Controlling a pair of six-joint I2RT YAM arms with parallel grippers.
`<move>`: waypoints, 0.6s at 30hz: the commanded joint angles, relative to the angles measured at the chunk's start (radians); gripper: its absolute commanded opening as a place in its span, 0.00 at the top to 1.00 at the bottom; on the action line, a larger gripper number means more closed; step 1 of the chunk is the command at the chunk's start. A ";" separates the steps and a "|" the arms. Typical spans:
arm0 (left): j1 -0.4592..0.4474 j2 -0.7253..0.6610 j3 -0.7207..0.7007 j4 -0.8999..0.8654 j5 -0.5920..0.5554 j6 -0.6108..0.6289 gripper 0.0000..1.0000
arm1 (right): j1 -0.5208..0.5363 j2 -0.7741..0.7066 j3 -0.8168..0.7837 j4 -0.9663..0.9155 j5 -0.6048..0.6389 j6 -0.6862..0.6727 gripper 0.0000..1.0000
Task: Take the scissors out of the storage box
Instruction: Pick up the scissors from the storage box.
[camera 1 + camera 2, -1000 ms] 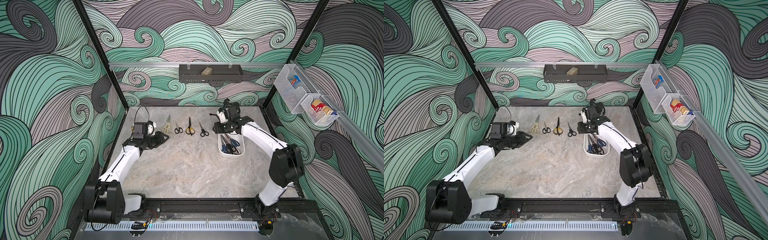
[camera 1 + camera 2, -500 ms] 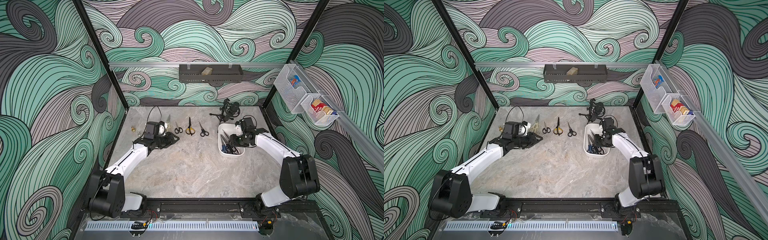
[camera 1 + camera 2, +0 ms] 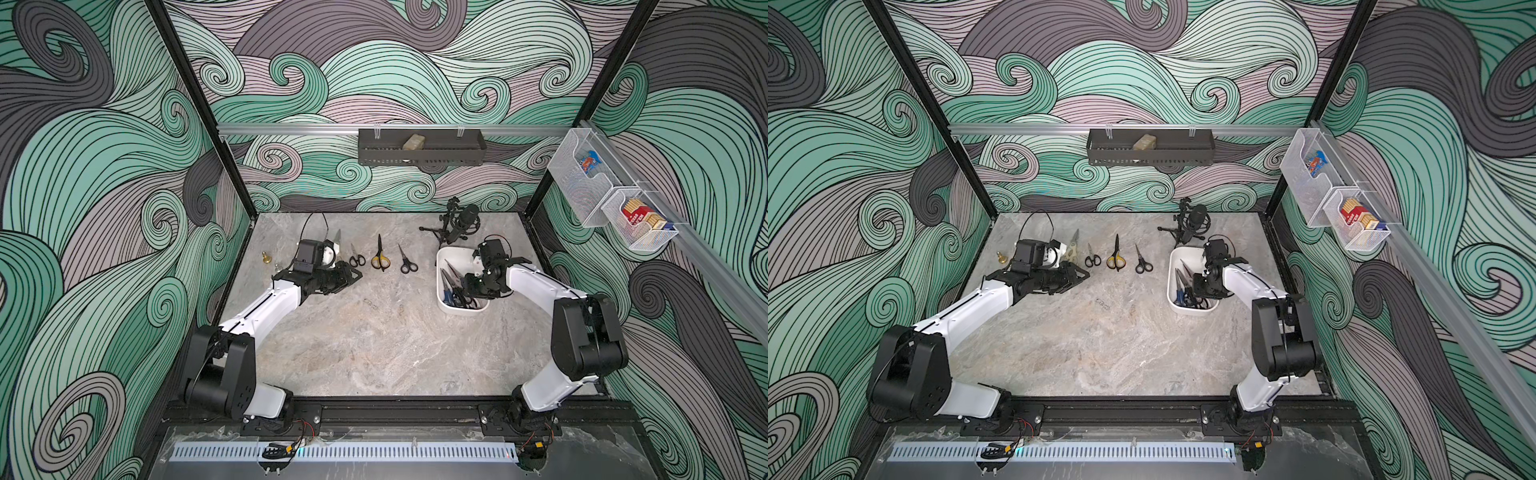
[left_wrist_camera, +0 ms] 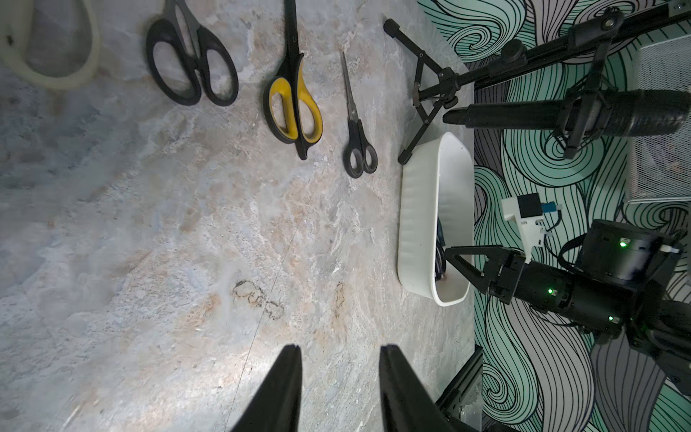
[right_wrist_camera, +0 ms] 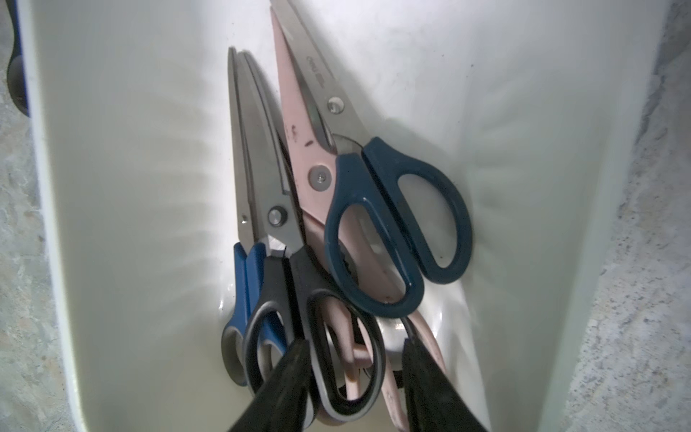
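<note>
R end effector (image 5: 354,340) seen part-open inside storage box (image 5: 131,187), jaws astride handles of black-handled scissors (image 5: 284,276) and pink-handled pair (image 5: 299,157); grip cannot be told. L end effector (image 4: 338,348) held open, empty, over bare surface (image 4: 168,243). Yellow-black pair (image 4: 295,108) laid out w/ three others beside it.

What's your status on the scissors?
Left gripper open, empty. Right gripper in storage box, fingers straddling black-handled scissors. Pink-handled pair beneath, may snag. Yellow-handled pair, three others on table.
</note>
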 commanded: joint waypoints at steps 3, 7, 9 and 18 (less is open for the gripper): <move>-0.004 0.027 0.033 -0.020 0.005 0.032 0.62 | -0.002 0.017 -0.022 0.008 0.020 0.012 0.64; -0.004 0.029 0.034 -0.025 0.006 0.041 0.62 | -0.002 0.039 -0.028 0.009 0.039 0.026 0.68; -0.004 0.030 0.034 -0.027 0.004 0.044 0.62 | -0.001 0.047 -0.029 0.016 0.047 0.031 0.69; -0.005 0.029 0.032 -0.038 0.001 0.054 0.62 | -0.002 0.085 -0.040 0.079 0.003 0.060 0.72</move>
